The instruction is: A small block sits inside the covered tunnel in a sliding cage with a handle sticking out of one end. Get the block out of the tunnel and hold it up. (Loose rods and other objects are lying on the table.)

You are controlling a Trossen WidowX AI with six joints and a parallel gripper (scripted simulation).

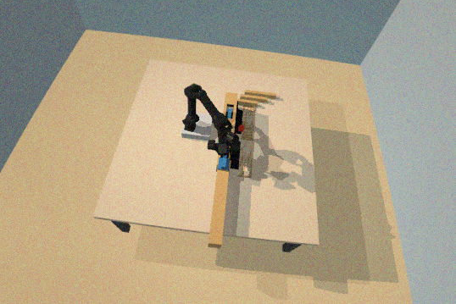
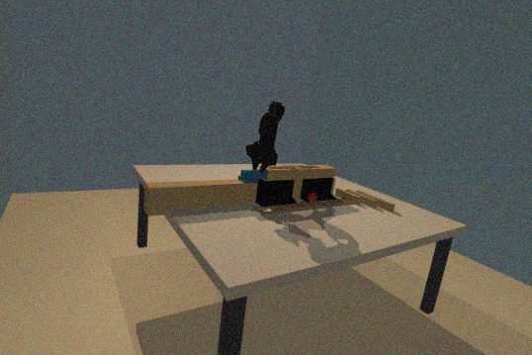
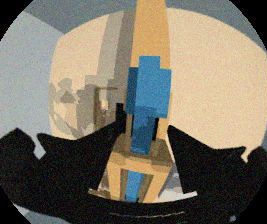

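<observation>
Apparently rigid and light, the blue sliding cage (image 1: 223, 163) (image 2: 248, 176) (image 3: 153, 90) lies at the near end of a wooden tunnel (image 1: 231, 98) (image 2: 316, 171) (image 3: 139, 161), where a long wooden rail (image 1: 219, 207) (image 2: 200, 195) (image 3: 151, 20) carries on past the table edge. A narrower blue bar reaches from the cage back toward the tunnel; it looks like the best place to grip, pinched across its sides, since it should not bend, though its smooth faces may slip. The black gripper (image 1: 226, 145) (image 2: 259, 169) (image 3: 144, 125) is over this end, its jaws standing wide on either side of the bar with nothing held. A small red object (image 1: 241, 128) (image 2: 312, 197), probably the block, shows at the dark side of the tunnel, low and apart from the gripper; whether it is inside or just in front cannot be told. It looks small, hard and light, best taken by opposite faces once free. Counted, there is one arm, one gripper, one blue cage, one long rail, one red object, two dark side panels (image 1: 235, 158) (image 2: 275, 192) along the tunnel, and three loose wooden rods (image 1: 260, 94) (image 2: 366, 198) lying side by side past its far end.
</observation>
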